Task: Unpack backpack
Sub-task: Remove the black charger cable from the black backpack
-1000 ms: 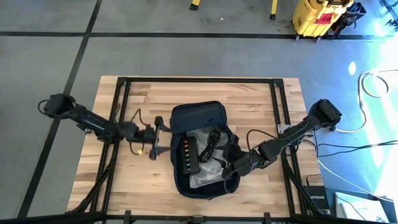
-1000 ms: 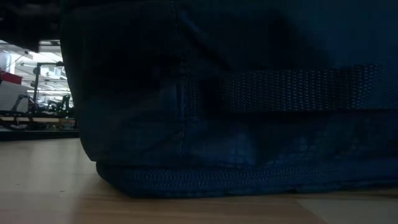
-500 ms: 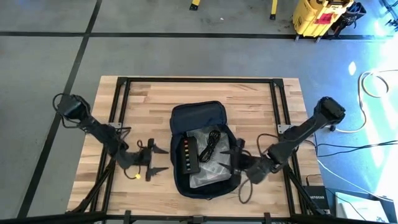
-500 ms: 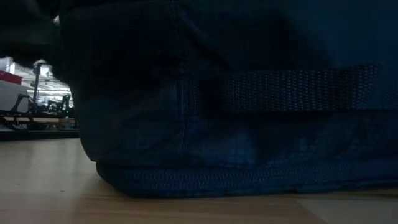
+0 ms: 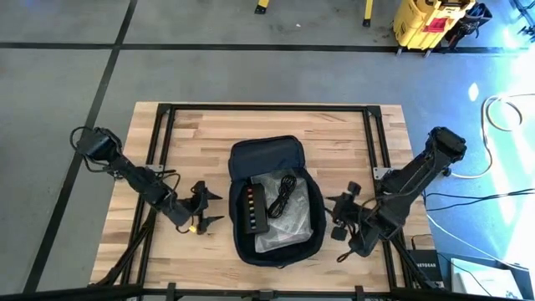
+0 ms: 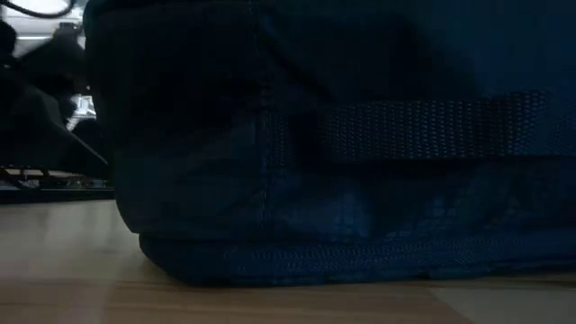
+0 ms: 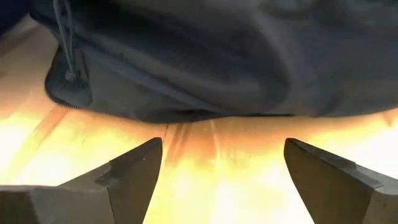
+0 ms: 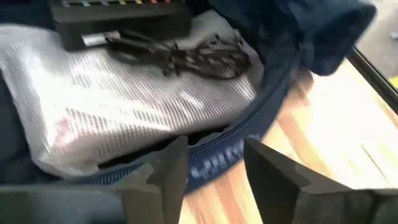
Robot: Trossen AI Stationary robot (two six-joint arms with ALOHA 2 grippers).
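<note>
The large soft navy fabric backpack [image 5: 276, 201] lies unzipped in the middle of the slatted wooden table [image 5: 201, 125], and a black box with coloured dots [image 5: 254, 208], a coiled black cable [image 5: 284, 194] and a crinkly clear plastic bag [image 5: 284, 219] sit inside, so by my judgement the unpacking proper is not yet done. The left gripper [image 5: 206, 208] hangs just beside the bag's left flank with its fingers spread wide and empty. The right gripper [image 5: 341, 216] hangs near the right rim, its fingers a little apart and pinching nothing.
</note>
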